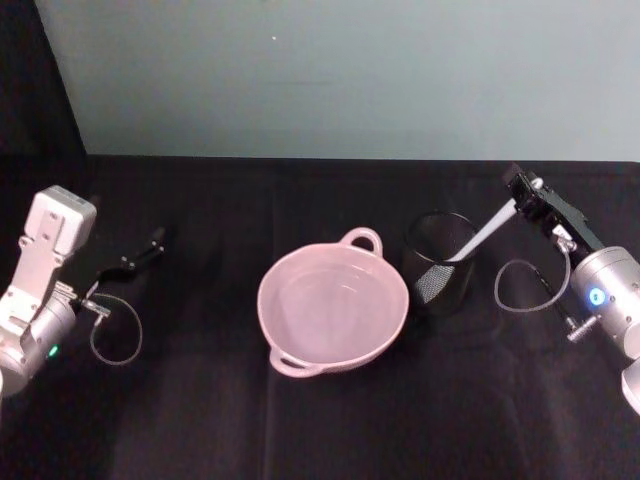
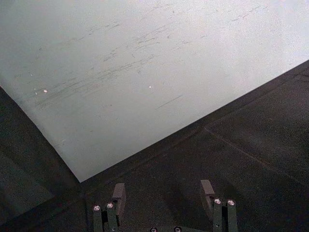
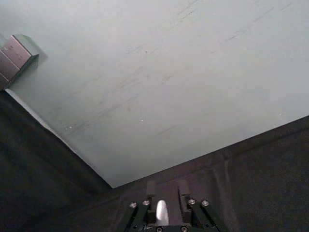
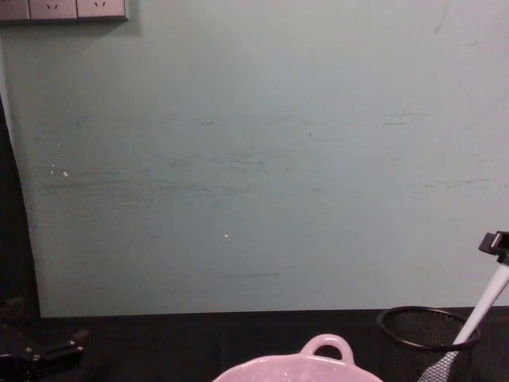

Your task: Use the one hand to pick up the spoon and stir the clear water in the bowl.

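Head: grips the spoon (image 1: 482, 232) by its handle end with the right gripper (image 1: 522, 195) beside the mesh cup (image 1: 438, 280), blade down inside it; pink bowl (image 1: 268, 320) just left of the cup; left gripper (image 1: 150, 245) parked far left. Left wrist: fingers (image 2: 118, 193) spread wide, holding nothing. Right wrist: fingers (image 3: 151, 192) pinched on the handle tip. Chest: spoon leaning out of the cup. Mid pick-up, seemingly; next, likely lift clear of the rim, carry to the bowl, dip the blade
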`<move>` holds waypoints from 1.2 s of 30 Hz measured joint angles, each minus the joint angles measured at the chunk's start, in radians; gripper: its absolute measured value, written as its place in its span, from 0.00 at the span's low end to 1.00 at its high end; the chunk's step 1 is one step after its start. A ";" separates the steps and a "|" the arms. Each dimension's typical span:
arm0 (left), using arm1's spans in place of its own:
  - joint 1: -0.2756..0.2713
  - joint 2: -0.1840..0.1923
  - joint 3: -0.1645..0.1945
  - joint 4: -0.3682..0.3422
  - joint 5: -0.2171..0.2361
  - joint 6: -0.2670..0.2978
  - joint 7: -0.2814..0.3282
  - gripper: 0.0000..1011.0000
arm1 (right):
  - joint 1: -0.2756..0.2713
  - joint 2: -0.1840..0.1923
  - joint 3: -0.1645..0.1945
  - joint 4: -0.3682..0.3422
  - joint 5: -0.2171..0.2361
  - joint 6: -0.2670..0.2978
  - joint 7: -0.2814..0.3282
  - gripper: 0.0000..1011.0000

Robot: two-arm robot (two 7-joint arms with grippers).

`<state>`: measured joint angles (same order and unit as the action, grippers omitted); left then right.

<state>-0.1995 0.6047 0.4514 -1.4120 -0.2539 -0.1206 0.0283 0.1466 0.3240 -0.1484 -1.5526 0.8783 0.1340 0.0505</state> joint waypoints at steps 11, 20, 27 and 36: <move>0.000 0.000 0.000 0.000 0.000 0.000 0.000 1.00 | -0.006 0.011 -0.012 -0.025 -0.033 -0.022 -0.003 0.10; 0.000 0.000 0.000 0.000 0.000 0.000 0.000 1.00 | -0.002 0.051 -0.043 -0.118 -0.145 -0.042 0.022 0.10; 0.000 0.000 0.000 0.000 0.000 0.000 0.000 1.00 | 0.053 0.132 -0.093 -0.156 -0.237 -0.006 0.128 0.10; 0.000 0.000 0.000 0.000 0.000 0.000 0.000 1.00 | 0.123 0.219 -0.127 -0.193 -0.277 0.078 0.244 0.10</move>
<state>-0.1995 0.6047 0.4514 -1.4120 -0.2539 -0.1205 0.0283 0.2693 0.5427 -0.2750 -1.7456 0.6014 0.2115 0.2948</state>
